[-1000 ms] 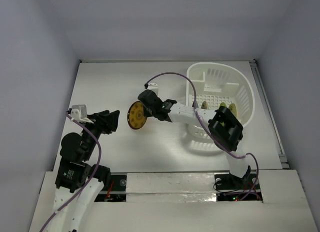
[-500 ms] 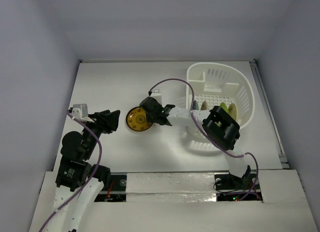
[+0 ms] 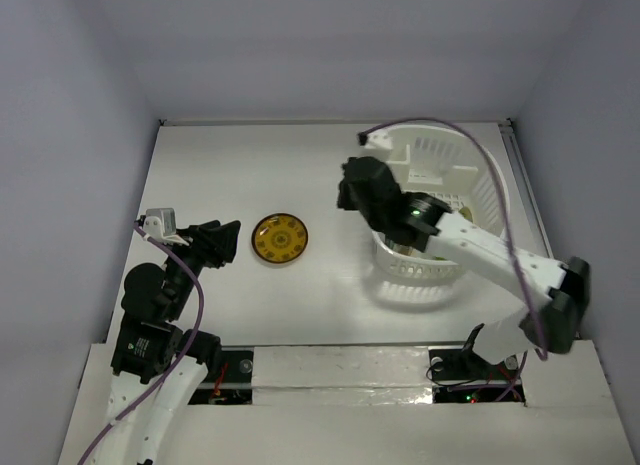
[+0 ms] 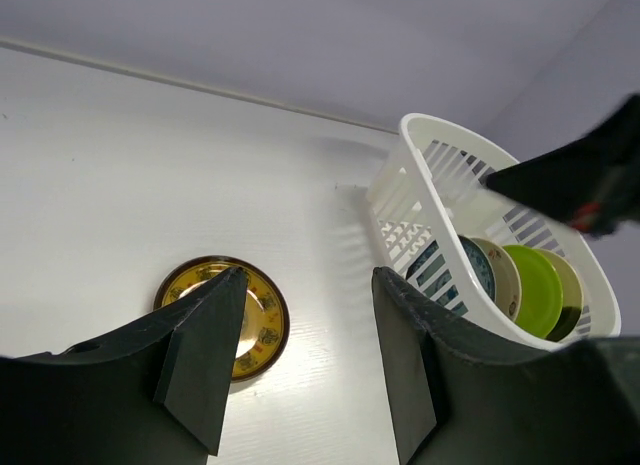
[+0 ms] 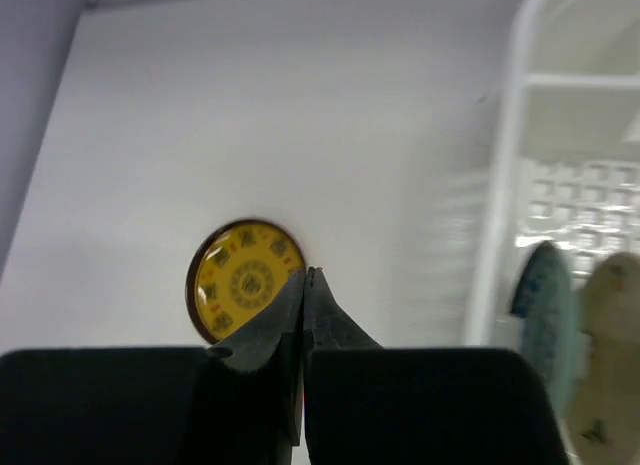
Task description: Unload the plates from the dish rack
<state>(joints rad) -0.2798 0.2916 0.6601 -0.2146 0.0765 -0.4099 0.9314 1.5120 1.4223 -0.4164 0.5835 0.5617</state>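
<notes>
One amber plate [image 3: 279, 238] out; four remain in the dish rack [image 3: 487, 180].
We record it flat on the table [image 3: 250, 165], its markings too small to read; teal plate [image 4: 450, 270], cream plate [image 4: 497, 275], green plate [image 4: 535, 285] and brown plate [image 4: 572, 285] racked upright. Left gripper [image 4: 305, 285] gapes empty near it; right gripper [image 5: 308, 275], raised beside the rack, is pinched closed on nothing.

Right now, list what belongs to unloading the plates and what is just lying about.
Job: dish rack; amber-yellow plate, flat on the table; teal plate, cream plate, lime green plate, brown plate, all in the rack.
Just there: purple cables on the arms.
</notes>
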